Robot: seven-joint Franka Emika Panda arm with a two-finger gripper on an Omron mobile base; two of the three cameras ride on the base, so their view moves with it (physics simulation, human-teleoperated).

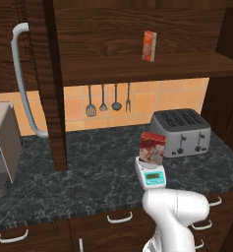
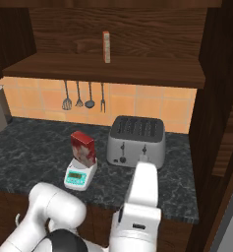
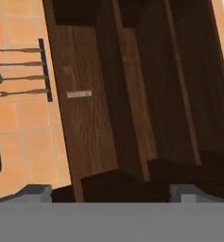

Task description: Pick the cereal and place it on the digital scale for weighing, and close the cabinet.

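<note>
At frame centre, the cereal [image 1: 153,148] stands on the digital scale [image 1: 151,174]; the wide-open, empty pincer [image 3: 111,191] (facing the cabinet [image 3: 132,94]) could topple it in swinging toward the door.

Three cameras: two base views on the tabletop, one hand view on the cabinet

Left and right base views look forward and down from behind the arm, sharing the tabletop [image 1: 88,172], digital scale [image 1: 151,174], cereal [image 2: 83,147] and toaster [image 2: 136,140]; the rolled hand view faces the cabinet [image 3: 132,94] shelf underside and the hanging utensils [image 3: 16,71], closer.
</note>
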